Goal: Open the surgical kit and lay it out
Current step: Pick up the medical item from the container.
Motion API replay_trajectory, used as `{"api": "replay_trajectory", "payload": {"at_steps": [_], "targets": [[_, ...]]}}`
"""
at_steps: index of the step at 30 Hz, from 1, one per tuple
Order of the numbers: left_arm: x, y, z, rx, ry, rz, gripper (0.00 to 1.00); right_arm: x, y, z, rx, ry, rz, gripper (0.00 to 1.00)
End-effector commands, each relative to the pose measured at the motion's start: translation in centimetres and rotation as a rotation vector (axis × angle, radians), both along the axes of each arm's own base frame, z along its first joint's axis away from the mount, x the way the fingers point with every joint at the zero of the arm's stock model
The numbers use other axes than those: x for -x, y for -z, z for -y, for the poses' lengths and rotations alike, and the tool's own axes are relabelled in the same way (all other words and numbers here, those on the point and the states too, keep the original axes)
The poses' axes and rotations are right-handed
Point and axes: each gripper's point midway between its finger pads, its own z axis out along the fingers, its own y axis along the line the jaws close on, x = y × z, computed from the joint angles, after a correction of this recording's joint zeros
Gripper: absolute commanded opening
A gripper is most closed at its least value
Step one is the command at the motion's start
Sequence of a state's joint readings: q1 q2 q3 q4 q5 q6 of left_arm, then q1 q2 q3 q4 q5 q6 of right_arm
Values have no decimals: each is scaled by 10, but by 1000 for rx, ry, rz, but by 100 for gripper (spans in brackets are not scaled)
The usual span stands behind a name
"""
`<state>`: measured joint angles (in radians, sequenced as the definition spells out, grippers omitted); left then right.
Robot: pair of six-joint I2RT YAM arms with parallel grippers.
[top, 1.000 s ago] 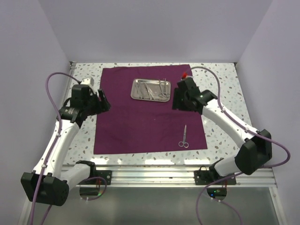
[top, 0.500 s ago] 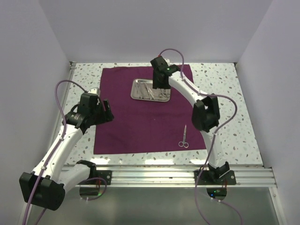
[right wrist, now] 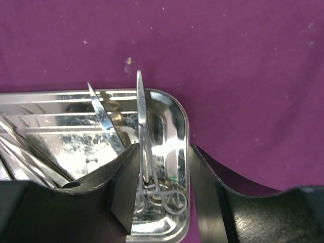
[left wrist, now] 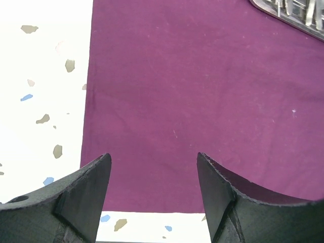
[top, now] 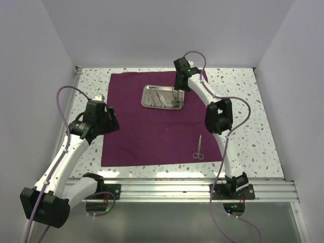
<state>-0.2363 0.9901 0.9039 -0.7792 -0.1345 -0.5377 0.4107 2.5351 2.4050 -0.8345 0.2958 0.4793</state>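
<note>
The dark purple cloth point(top: 152, 136) lies spread flat on the table. The steel tray point(top: 148, 101) sits on its far part with several slim silver instruments in it. One pair of ring-handled scissors point(top: 198, 148) lies on the cloth's near right part. My right gripper point(top: 178, 87) is open over the tray's right end. In the right wrist view it point(right wrist: 162, 187) straddles the tray's right rim point(right wrist: 185, 131), with a ring-handled instrument point(right wrist: 142, 131) between the fingers, not clamped. My left gripper point(top: 110, 120) is open and empty above the cloth's left edge point(left wrist: 192, 91).
The speckled white tabletop point(top: 243, 116) surrounds the cloth. Plain walls close in the left, back and right. An aluminium rail point(top: 167, 191) with the arm bases runs along the near edge. A corner of the tray point(left wrist: 298, 17) shows in the left wrist view.
My right arm has swung from the cloth's right side out over the tray, then shifted to the tray's right end. My left gripper has drifted slightly nearer.
</note>
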Motion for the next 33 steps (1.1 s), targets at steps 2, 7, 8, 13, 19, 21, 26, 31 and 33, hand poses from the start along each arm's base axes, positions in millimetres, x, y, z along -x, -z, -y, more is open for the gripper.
{"api": "replay_trajectory", "payload": {"at_steps": [2, 7, 8, 13, 19, 21, 26, 31, 33], "targets": [[-21, -19, 0, -36, 8, 33, 72, -16, -5, -22, -71, -15, 57, 47], [-29, -12, 8, -12, 34, 38, 72, -23, -5, -28, -98, -24, 85, 46], [-29, -10, 8, -14, 38, 30, 72, -24, -4, -28, -98, -24, 85, 46], [-33, -5, 8, -24, 41, 13, 72, -27, 12, -26, -79, -19, 72, 44], [-37, -3, 8, -36, 42, 9, 72, -13, 43, -9, 2, 26, -11, 33], [-37, -2, 7, -39, 40, 7, 72, -4, 55, -6, 18, 33, -52, 30], [-40, 0, 8, -38, 41, 4, 72, 15, 81, -4, 12, 45, -132, 24], [-41, 5, 11, -30, 48, -13, 72, 12, 77, -10, -6, 23, -123, 0], [-42, 6, 12, -25, 49, -11, 72, 3, 59, -15, -28, 3, -73, 0]]}}
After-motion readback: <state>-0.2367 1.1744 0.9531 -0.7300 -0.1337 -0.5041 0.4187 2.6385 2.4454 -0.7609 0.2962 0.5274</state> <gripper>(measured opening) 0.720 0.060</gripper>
